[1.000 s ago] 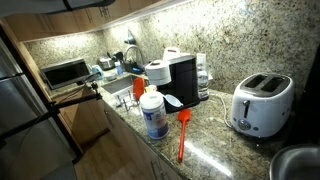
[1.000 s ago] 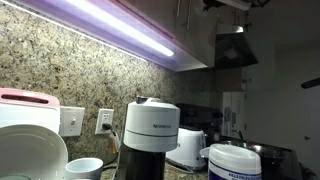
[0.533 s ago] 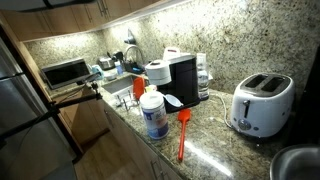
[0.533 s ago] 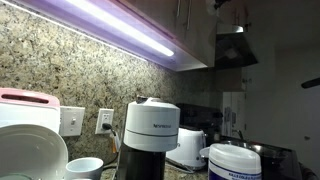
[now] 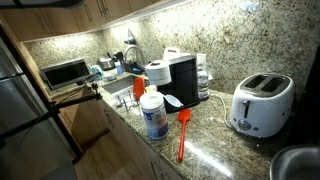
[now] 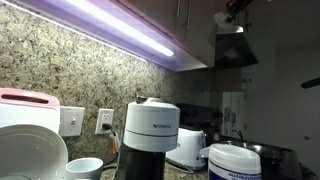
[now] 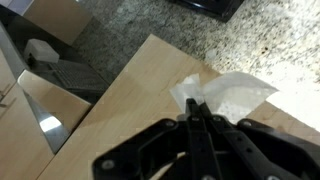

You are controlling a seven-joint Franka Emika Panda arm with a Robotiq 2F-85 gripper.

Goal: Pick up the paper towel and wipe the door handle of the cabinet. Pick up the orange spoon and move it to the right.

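Crumpled white paper towel point(image 7: 232, 94), clamped between the black gripper's point(image 7: 197, 110) fingers, is moving through the air, not wiping the pale wooden cabinet door point(image 7: 120, 115); the slim orange spoon point(image 5: 183, 132) waits

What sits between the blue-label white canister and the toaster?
The orange spoon, lying flat on the granite counter, apart from both. This shows in an exterior view.

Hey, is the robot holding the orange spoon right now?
No, the orange spoon lies on the countertop beside the toaster, while the jaws pinch a white paper towel.
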